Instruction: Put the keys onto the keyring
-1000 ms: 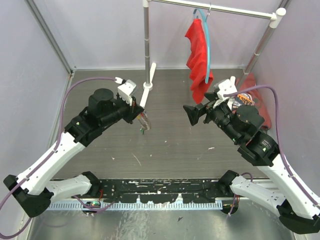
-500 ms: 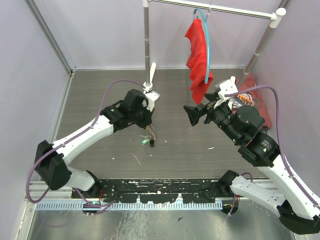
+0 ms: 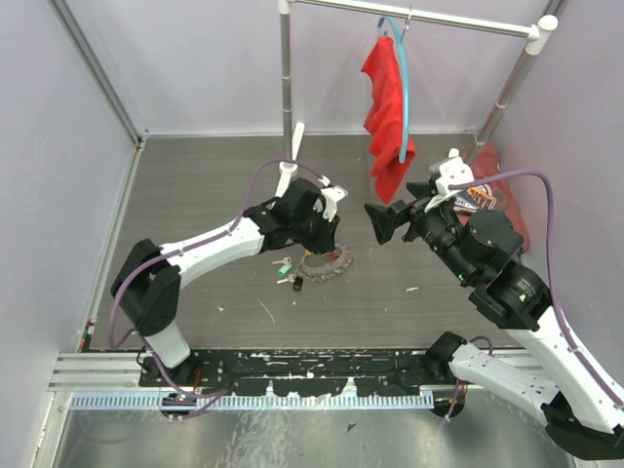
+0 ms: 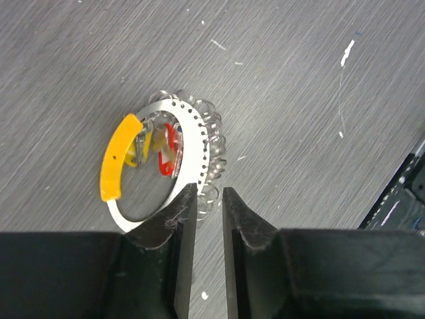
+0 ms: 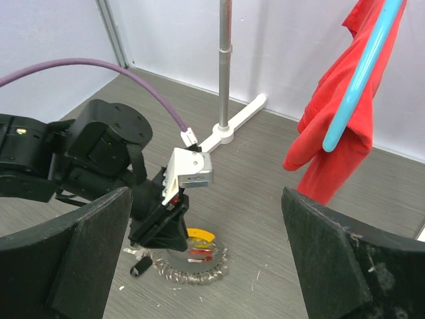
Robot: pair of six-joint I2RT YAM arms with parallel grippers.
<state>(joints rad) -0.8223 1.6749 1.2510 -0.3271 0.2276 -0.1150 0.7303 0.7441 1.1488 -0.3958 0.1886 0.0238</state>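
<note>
The left pincer [image 4: 209, 193] points down at the tabletop. Its two blocky black fingers [image 4: 247, 226] have matte, slightly frayed inner pads and stand a narrow slit apart. Small wire loops and bare table show in that slit, but nothing is clamped. The tip of the left-hand finger touches or overlaps the near rim of the keyring [image 4: 194, 149], though which cannot be told. The keyring is a thin flat hoop of pale grey metal, pricked with a row of tiny holes, and lies flat on the table. A short curved section of glossy orange-yellow plastic [image 4: 114, 159] covers the far side of the hoop. A fringe of small silvery wire loops [image 4: 214, 143] bunches along its outer edge. Inside the hoop lie a red-headed key [image 4: 171, 143] and a yellow-headed key [image 4: 149, 143], overlapping each other.

From above, a green-tagged key [image 3: 284, 265] and a small black-headed one [image 3: 295, 285] lie loose just beside the hoop. They rest on the grey wood-grain table [image 4: 299, 100], which is flecked with white scuffs.

The right pincer [image 3: 378, 224] hangs above the table, well apart from the hoop. Its broad black felt-textured pads [image 5: 73, 266] are spread wide and hold nothing.
</note>
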